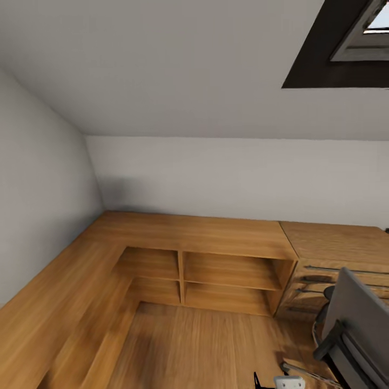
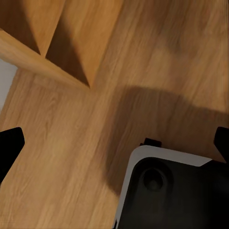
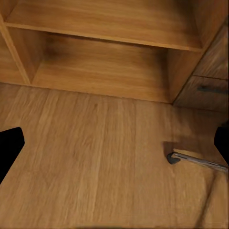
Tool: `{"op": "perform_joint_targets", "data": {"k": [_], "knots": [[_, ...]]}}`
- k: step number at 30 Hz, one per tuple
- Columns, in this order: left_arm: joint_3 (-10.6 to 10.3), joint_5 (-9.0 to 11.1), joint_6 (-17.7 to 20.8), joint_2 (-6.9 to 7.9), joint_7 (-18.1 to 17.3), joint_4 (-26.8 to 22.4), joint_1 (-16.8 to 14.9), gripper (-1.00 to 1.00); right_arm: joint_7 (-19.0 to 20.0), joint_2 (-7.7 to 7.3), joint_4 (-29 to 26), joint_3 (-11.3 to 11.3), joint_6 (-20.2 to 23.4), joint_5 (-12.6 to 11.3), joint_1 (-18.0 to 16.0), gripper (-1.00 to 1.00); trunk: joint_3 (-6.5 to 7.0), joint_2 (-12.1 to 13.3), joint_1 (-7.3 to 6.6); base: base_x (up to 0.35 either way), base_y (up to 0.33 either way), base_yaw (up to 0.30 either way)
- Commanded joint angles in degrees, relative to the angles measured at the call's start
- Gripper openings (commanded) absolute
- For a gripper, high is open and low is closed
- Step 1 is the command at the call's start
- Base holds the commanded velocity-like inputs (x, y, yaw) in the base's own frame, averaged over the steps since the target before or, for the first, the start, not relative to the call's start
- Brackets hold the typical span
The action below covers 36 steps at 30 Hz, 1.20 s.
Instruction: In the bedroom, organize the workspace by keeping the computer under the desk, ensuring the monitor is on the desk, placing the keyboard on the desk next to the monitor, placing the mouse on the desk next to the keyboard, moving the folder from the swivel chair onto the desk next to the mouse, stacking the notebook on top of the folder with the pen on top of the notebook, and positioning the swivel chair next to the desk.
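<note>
**Beside the low wooden shelving, chair at the edge of sight, hands empty**

Past both sets of fingers lies bare plank floor (image 3: 95, 157); nothing is held. Left gripper (image 2: 114, 143): dark fingertips (image 2: 9, 143) sit at opposite edges of the left wrist view, spread wide, floor between them. Close under them, part of the robot's own base (image 2: 171, 191), black with a pale rim. Right gripper (image 3: 114, 143): same picture, fingertips (image 3: 9, 143) wide apart, nothing between.

Ahead of the right fingers, open shelf bays (image 3: 105, 62) of an L-shaped wooden unit (image 1: 205, 237); off to one side a chrome leg with a dark castor (image 3: 174, 158), near the fingers but not touching.

Swivel chair (image 1: 356, 324): grey back and a black armrest seen at the lower right of the head view, just beside the wooden chest with bar handles (image 1: 335, 254). Seat hidden, so cannot tell whether the folder lies on it.

Judgement: step in hand is travel and search.
- Turn base and head toward the chair side; bring its seat into sight before reaching
- Keep both arms tucked and fingers as they are while moving, to avoid clipping the chrome leg or shelf edges
- Castors roll easily; a nudge would send the chair off, so approach slowly
</note>
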Motion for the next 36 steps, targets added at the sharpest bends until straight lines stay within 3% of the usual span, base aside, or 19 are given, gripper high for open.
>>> {"op": "perform_joint_targets", "data": {"k": [1, 23, 36], "knots": [[-0.49, 0.54, -0.11, 0.05, 0.39, -0.12, 0.01, 1.00, -0.35, 0.00, -0.03, 0.49, -0.05, -0.21, -0.04, 1.00, -0.11, -0.12, 0.04, 0.000, 0.000, -0.299], [-0.51, 0.54, -0.03, 0.05, 0.36, -0.12, -0.03, 1.00, -0.44, 0.06, -0.06, 0.45, 0.11, -0.42, -0.03, 1.00, -0.47, -0.12, 0.04, 0.013, 0.000, -0.277], [-0.49, 0.54, -0.11, 0.04, 0.38, -0.12, 0.01, 1.00, -0.37, 0.08, -0.04, 0.39, 0.05, -0.42, -0.03, 1.00, -1.26, -0.12, 0.04, 0.202, 0.154, -0.190]]}}
